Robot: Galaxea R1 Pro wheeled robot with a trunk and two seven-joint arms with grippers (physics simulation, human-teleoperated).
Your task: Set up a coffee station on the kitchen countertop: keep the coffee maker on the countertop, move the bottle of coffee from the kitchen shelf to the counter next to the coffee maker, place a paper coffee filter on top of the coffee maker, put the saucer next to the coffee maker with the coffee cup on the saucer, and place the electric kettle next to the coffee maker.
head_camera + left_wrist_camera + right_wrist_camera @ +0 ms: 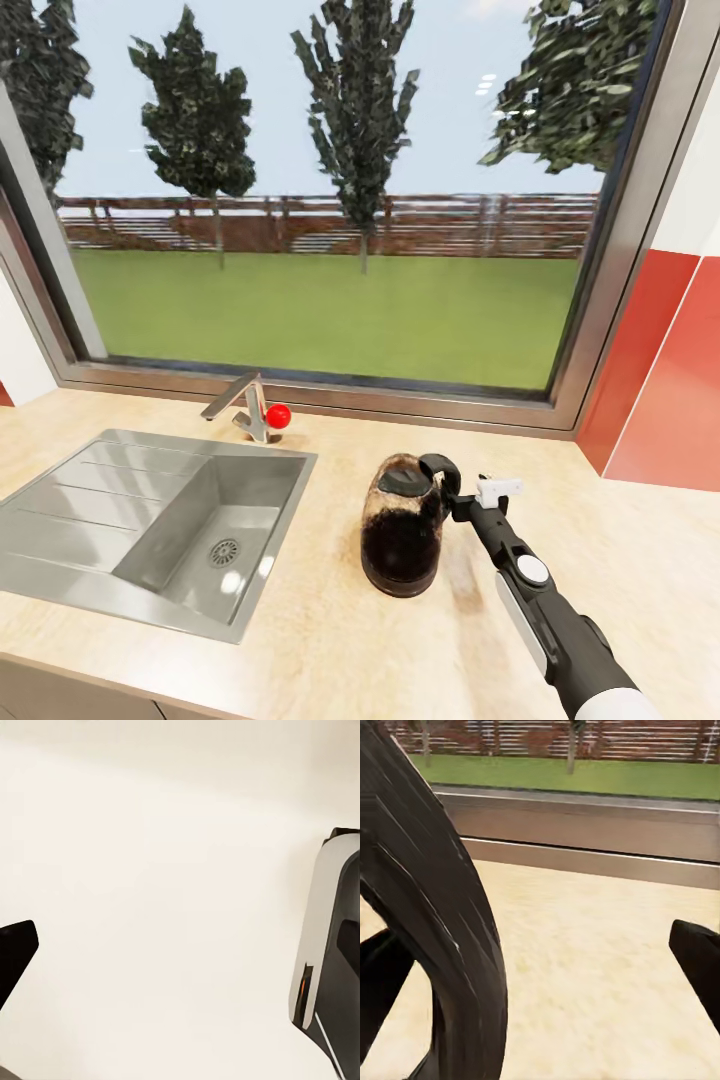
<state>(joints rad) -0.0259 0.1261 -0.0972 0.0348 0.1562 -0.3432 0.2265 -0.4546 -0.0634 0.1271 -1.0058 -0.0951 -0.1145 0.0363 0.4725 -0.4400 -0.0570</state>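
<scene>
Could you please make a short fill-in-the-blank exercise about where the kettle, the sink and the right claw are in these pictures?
1. The electric kettle stands on the kitchen countertop, to the right of the steel ____.
2. The right claw is at the kettle's black loop ____.
3. The faucet behind the sink carries a small ____ ball.
4. Behind the countertop, a large ____ shows grass and trees.

Missing words: sink; handle; red; window

Dark fingers [16,952] apart before plain cream surface [165,870].
</scene>
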